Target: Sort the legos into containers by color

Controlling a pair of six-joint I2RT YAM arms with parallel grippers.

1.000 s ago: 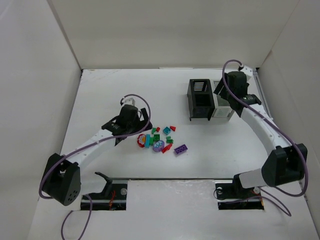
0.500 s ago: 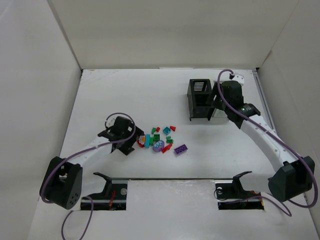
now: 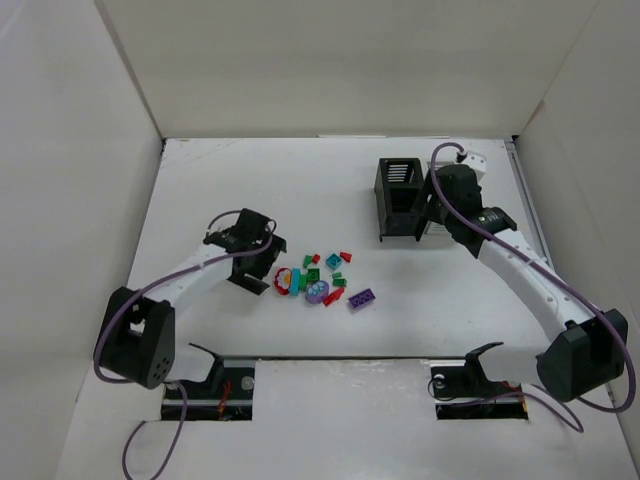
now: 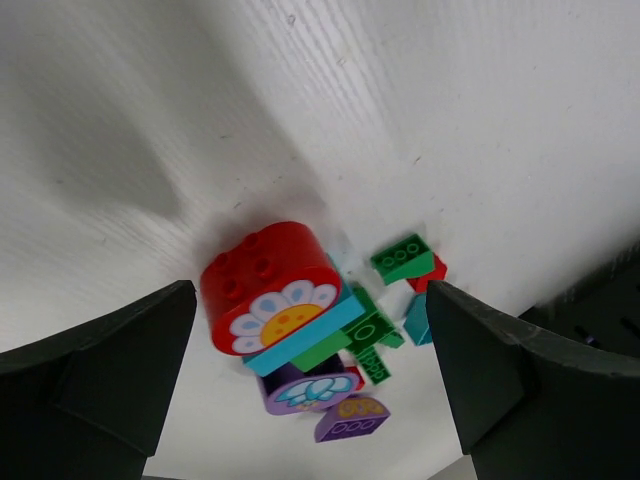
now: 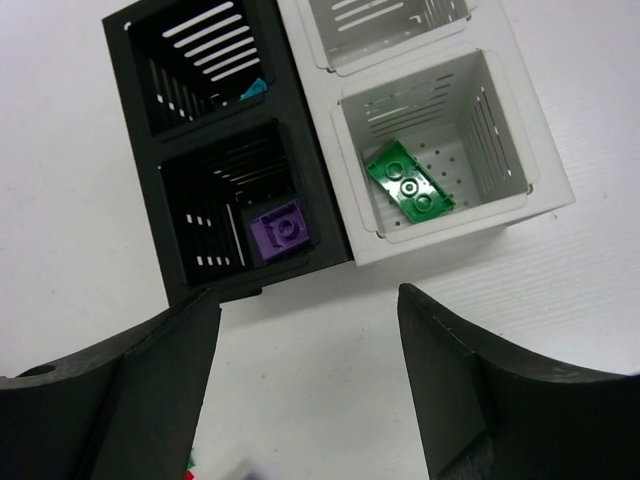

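The legos lie in a small pile (image 3: pixel 320 282) mid-table: a red round brick with a flower face (image 4: pixel 268 285), teal, green, red and purple pieces, and a purple brick (image 3: pixel 362 298) at the pile's right. My left gripper (image 3: pixel 258 276) is open and empty just left of the pile; in the left wrist view (image 4: pixel 310 295) the red brick sits ahead between its jaws. The black container (image 5: pixel 215 150) holds a purple brick (image 5: pixel 280 232) and a teal piece. The white container (image 5: pixel 440 150) holds a green brick (image 5: pixel 410 187). My right gripper (image 5: pixel 308 300) is open and empty above the containers' near edge.
White walls enclose the table on the left, back and right. The black container (image 3: pixel 402 198) stands at the back right, with the white one largely hidden behind my right arm. Each colour shows two compartments in the right wrist view. The arm bases sit at the near edge.
My left gripper has swung down and turned to face the pile from its left. My right gripper has shifted left and nearer, from over the white container to the containers' near edge.
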